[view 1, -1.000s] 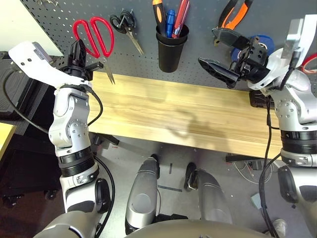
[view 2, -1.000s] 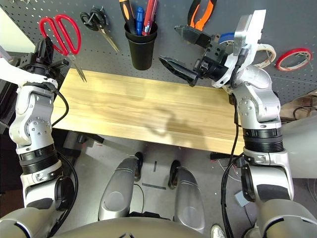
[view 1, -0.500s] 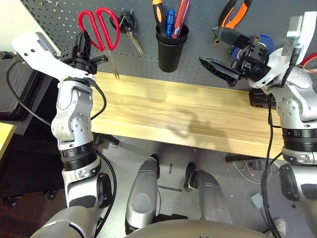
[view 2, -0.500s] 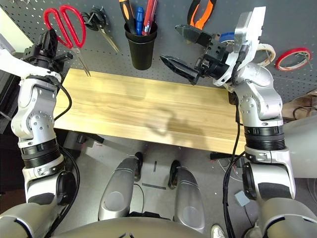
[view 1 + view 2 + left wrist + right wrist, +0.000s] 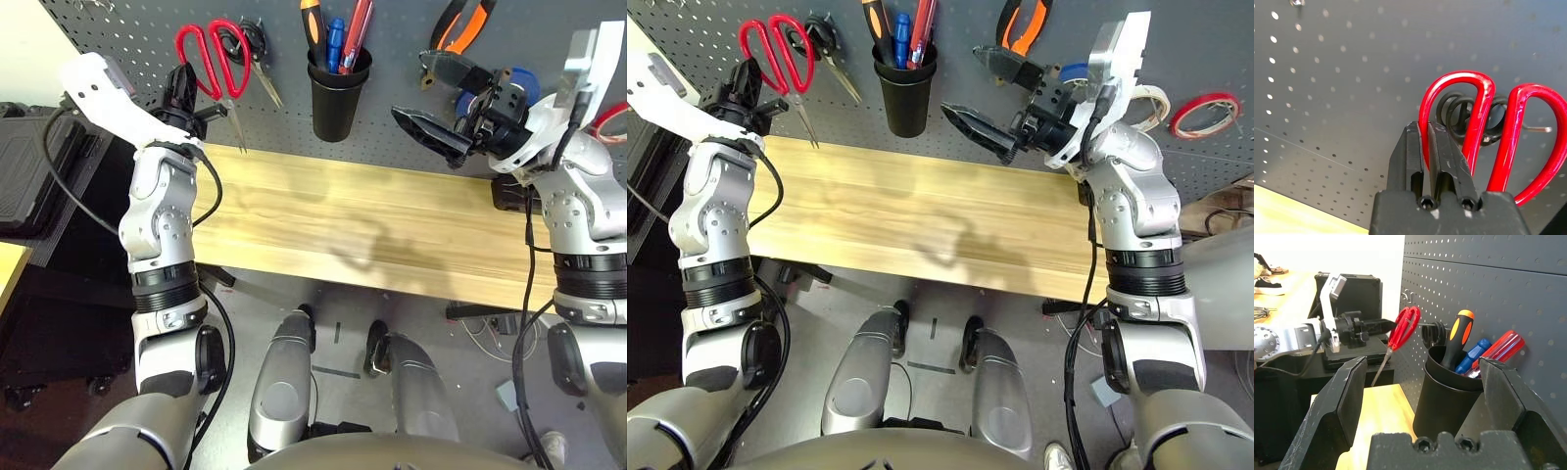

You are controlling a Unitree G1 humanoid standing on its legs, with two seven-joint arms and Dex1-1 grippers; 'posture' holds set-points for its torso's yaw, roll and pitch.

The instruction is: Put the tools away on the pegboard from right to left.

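My left gripper (image 5: 182, 86) is shut on one loop of the red-handled scissors (image 5: 209, 67). It holds them in front of the pegboard (image 5: 127, 39), blades hanging down. Their red handles (image 5: 1476, 117) overlap the black-handled scissors (image 5: 1459, 110) on a metal hook (image 5: 1537, 129). I cannot tell whether the red loops sit on that hook. The orange-and-black screwdriver (image 5: 313, 22) stands in the black cup (image 5: 336, 98). The pliers (image 5: 460, 27) and the whitish tape roll (image 5: 1156, 103) hang on the board. My right gripper (image 5: 411, 90) hovers open and empty below the pliers.
The wooden table (image 5: 343, 225) runs below the pegboard. A blue tape roll (image 5: 514, 83) and a red tape roll (image 5: 1208, 113) hang at the right. Other tools share the cup. A black case (image 5: 1347, 284) stands left of the table.
My left arm has carried the red scissors to the right, from the table's left end to the black scissors' hook. The right arm has stayed put.
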